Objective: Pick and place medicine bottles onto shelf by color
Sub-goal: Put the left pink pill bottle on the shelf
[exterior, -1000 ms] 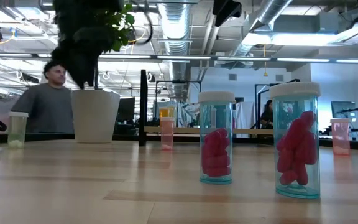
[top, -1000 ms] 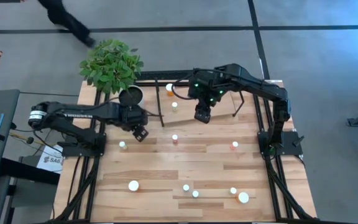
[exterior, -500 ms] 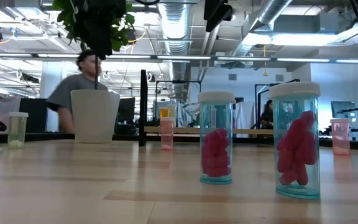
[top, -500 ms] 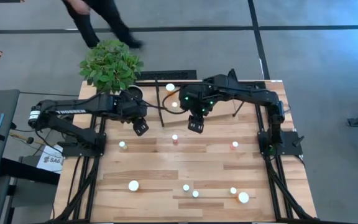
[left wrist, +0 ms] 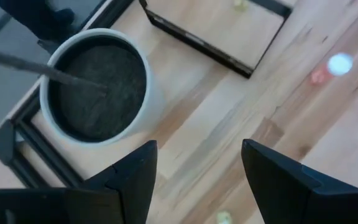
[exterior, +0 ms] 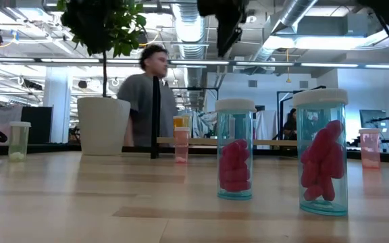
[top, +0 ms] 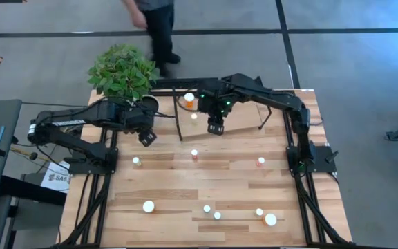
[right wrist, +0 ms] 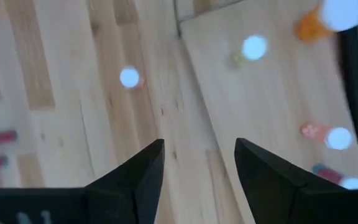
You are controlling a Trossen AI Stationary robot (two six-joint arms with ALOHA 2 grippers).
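Claws first: the right claw [top: 215,128] hangs over the shelf [top: 216,111] at the far side of the bench [top: 185,187], its two fingers [right wrist: 138,171] parted with bare wood showing between them and nothing held. The left claw [top: 146,137] hovers close to the white plant pot [left wrist: 98,87], also spread and empty, its fingers [left wrist: 135,174] framing plain bench boards.

Below the right claw the shelf lies as a pale board with thin black uprights at its ends, its long side running across the bench. On it, from above, I can make out an orange bottle [top: 188,99] near its left end and a pale bottle [top: 194,117] a little nearer the middle; both show round white caps on top, so they stand upright with their long axes vertical.

Out on the open bench more medicine bottles stand upright and well apart: one pinkish-red bottle [top: 194,153] at mid-bench, another [top: 260,161] to the right, a pale one [top: 136,161] to the left, and a loose row along the near edge, including a large-capped bottle [top: 148,205] and another big one [top: 271,219]. From bench height the two nearest [exterior: 235,150] [exterior: 320,152] are clear tubes of pink pills, caps up.

The leafy plant [top: 123,70] rises from the pot at the far left corner. A person [top: 154,28] walks past behind the bench.
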